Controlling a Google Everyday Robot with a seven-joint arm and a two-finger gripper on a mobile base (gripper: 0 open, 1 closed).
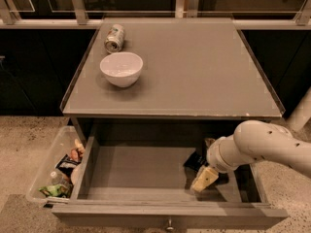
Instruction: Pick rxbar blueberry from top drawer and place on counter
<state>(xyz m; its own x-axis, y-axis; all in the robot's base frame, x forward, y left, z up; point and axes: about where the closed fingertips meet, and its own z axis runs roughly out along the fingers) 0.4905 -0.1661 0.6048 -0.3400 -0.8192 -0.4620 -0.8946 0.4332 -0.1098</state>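
The top drawer (136,171) stands pulled out below the counter (194,67), its grey floor mostly bare. A small dark flat thing, which looks like the rxbar blueberry (194,160), lies on the drawer floor at the right, partly hidden by my arm. My gripper (204,177) is down inside the drawer at the right, just in front of and right beside the bar, with its tan tip close to the floor. Whether it touches the bar does not show.
A white bowl (121,68) and a can (114,38) lying on its side sit at the counter's far left. A clear plastic bin of snacks (53,171) stands on the floor left of the drawer. The drawer's front knob (169,224) is at the bottom.
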